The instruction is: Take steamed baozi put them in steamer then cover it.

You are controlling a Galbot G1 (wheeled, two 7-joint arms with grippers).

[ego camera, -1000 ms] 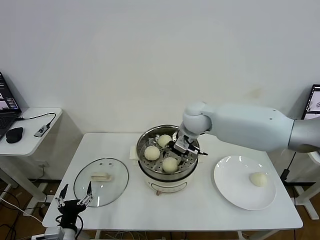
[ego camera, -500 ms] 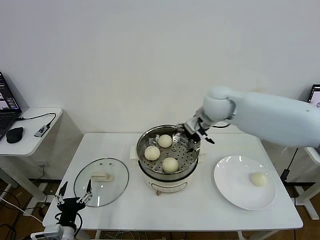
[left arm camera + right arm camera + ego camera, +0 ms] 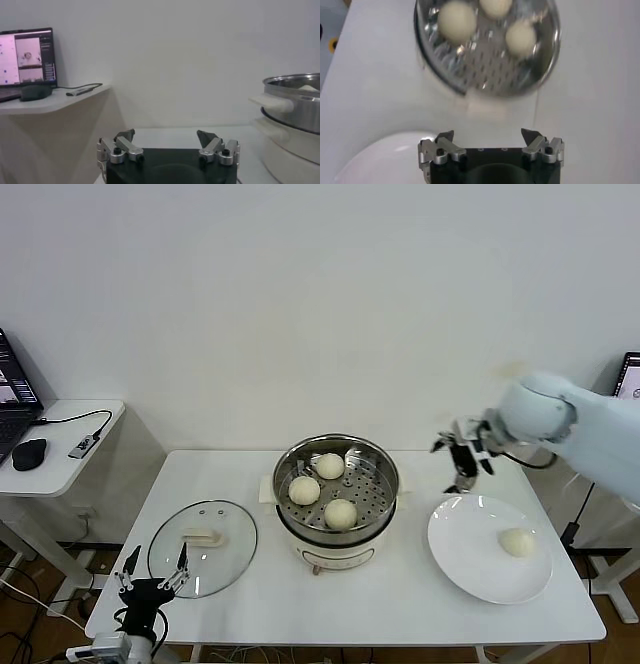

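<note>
Head view: right tool (image 3: 462,461) is seen in the air between the steamer (image 3: 337,487) and the white plate (image 3: 489,548), just past the plate's near-steamer rim, with its prongs spread and nothing held. One bun (image 3: 516,542) is left on the plate, w/ three buns (image 3: 340,513) already on the holed tray in the steamer. From the tool, the last bun lies outward to the robot's right and nearer the front edge, across most of the plate; the steamer lies the opposite way. The bun is round, so no long axis has to be matched, and approach from straight above is judged enough. The right arm is by far the nearer one.

Left tool (image 3: 152,580) is parked in the air at the front left corner of the surface (image 3: 400,604), spread and empty, just in front of the glass lid (image 3: 202,547), which lies flat, handle up, well apart from the steamer.

Right wrist view: three buns are seen in the tray, plate rim beside the tool.

Surface is white and flat, w/ free space round the plate. Room: plain white wall, side desk (image 3: 60,446) w/ laptop (image 3: 15,399) and mouse (image 3: 28,452) at far left.
</note>
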